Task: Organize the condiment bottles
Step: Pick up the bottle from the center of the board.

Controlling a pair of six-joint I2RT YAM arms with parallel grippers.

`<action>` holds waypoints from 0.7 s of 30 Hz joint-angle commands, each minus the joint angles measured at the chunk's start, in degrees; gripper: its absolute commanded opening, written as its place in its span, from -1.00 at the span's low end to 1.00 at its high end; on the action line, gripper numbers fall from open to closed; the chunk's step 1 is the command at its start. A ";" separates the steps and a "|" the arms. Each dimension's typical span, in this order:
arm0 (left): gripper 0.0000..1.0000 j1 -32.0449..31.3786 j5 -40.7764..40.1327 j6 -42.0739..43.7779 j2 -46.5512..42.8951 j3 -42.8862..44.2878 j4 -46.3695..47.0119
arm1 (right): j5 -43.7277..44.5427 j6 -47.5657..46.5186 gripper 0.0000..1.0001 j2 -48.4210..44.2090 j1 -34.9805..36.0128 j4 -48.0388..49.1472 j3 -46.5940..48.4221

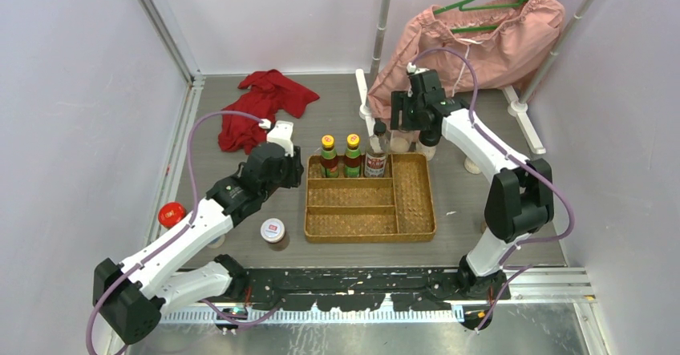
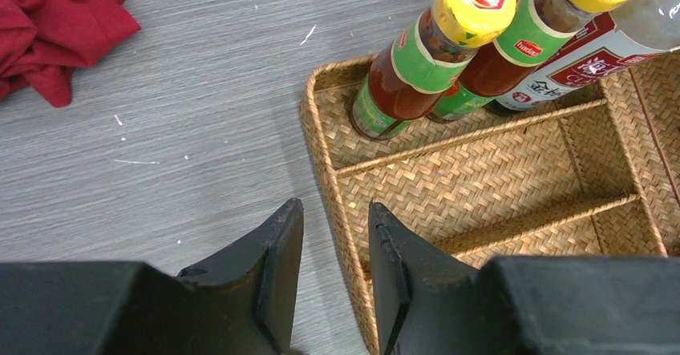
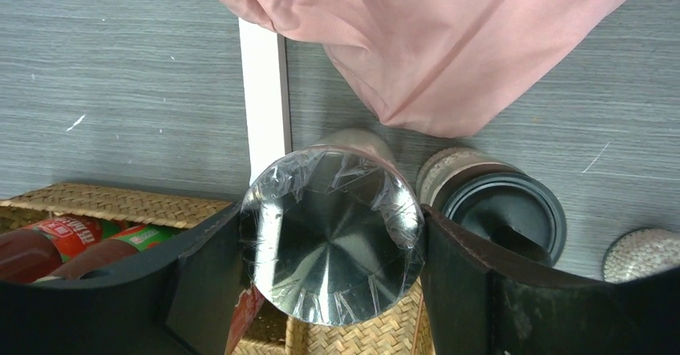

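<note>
1. Down by the bases, the white-lidded round glass jar [image 1: 273, 231] stands at 8 o'clock of the woven wicker compartment tray [image 1: 413, 199], and the red-lidded round jar [image 1: 171, 213] sits farther out at 9. Both are unsorted and close to the left arm, so a careless swing could bowl them over.
2. Next, the left gripper [image 2: 335, 215] hangs over the tray's 9 o'clock rim, black fingers parted and empty. Drop here and a finger could snag the weave and shove the tray.
3. At 11 to 12 o'clock, two green-labelled yellow-capped sauce bottles [image 1: 329, 156] and the black-capped clear bottle [image 1: 377, 151] crowd the far compartment. One jolt could topple them.
4. At 1 o'clock, just past the rim, the right gripper [image 3: 330, 223] pinches the film-wrapped silver-lidded shaker [image 3: 333, 259], pads seemingly pressed on both sides. That film looks slick, so it may slip. It could also clip the black-lidded shaker [image 3: 501, 211] beside it, or the pink hanging garment [image 3: 417, 42].
</note>
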 commanded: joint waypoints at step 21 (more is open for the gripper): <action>-0.30 -0.19 0.17 -1.08 -1.86 -0.48 1.40 | 3.48 -1.61 0.21 -16.67 1.24 -8.30 10.96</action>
